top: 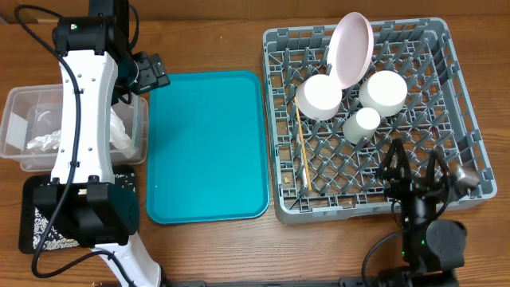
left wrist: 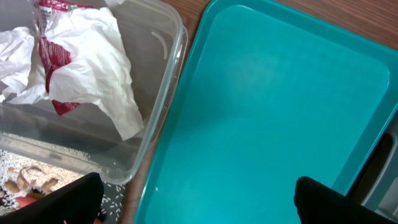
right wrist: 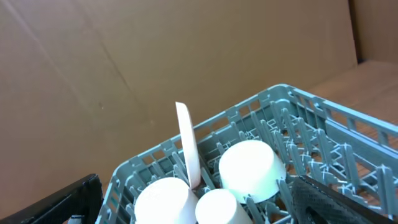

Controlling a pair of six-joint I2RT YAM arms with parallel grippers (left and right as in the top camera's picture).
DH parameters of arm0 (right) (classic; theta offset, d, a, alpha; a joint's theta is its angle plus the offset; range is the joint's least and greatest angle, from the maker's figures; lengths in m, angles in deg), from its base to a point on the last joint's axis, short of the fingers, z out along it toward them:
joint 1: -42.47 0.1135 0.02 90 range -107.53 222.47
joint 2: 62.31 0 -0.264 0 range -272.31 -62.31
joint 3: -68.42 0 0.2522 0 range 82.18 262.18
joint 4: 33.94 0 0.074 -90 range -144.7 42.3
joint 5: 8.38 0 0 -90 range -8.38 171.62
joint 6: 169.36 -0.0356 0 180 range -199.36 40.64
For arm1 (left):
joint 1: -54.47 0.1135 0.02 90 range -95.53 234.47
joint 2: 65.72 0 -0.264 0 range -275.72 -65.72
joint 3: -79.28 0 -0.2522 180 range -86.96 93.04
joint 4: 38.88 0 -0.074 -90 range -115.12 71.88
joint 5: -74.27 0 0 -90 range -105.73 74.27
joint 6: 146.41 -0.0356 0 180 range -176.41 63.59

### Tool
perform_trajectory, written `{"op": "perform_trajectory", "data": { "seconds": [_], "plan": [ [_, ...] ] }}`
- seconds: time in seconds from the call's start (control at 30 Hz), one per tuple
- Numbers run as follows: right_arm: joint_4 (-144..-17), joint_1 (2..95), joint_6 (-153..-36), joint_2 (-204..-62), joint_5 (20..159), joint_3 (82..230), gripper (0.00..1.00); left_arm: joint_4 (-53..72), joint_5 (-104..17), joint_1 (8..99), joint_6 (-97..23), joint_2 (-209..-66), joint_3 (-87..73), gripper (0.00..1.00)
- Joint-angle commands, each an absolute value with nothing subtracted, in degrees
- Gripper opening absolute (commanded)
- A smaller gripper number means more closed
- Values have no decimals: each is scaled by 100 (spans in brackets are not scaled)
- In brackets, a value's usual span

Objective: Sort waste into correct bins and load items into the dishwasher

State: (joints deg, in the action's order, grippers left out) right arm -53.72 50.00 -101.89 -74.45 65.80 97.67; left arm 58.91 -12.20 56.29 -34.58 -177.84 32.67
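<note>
- The crumpled white paper (left wrist: 93, 68) and the red-and-white wrapper (left wrist: 55, 62) lie together inside the clear tub (left wrist: 177, 56), at the table's left.
- Beige food scraps (left wrist: 25, 177) and white grains (left wrist: 118, 200) sit in the black tray (top: 32, 209), just on the near side of the tub.
- The grey dish rack (top: 454, 119) stands on the right. A pink plate (top: 352, 48) is on edge in its far half.
- Two upturned white bowls (top: 320, 96) (top: 382, 90) rest just in front of the plate, and a small white cup (top: 366, 119) stands between and before them.
- A wooden chopstick (top: 303, 151) lies along the rack's left side.
- The left gripper (top: 150, 73) hovers by the far-left corner of the teal tray (top: 207, 147). Its black fingers (left wrist: 81, 196) are spread wide with nothing between them.
- The left arm's white link runs from the near-left edge out over the black tray and the tub, and the wrist bends rightward.
- The right gripper (top: 414, 171) hangs over the rack's near-right part. Its jaws are wide apart and empty.
- The right arm sits folded low at the near edge of the wooden table (top: 239, 255). Its wrist points across the rack towards a brown cardboard wall (right wrist: 155, 62).
</note>
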Motion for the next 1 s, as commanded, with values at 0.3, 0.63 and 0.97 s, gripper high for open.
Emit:
{"op": "perform_trajectory", "data": {
  "seconds": [0.3, 0.63, 0.97],
  "plan": [
    [-4775, 4753, -10359, -6245, 7514, 8722, 100, 5886, -1169, 5642, -3585, -17736, 3331, 100],
    [-4495, 4206, -10134, -6245, 8049, 8263, 100, 5886, -1169, 5642, -3585, -17736, 3331, 100],
    [-5249, 4206, -9391, -6247, 8071, 8263, 100, 5886, -1169, 5642, -3585, -17736, 3331, 100]
  ]
}}
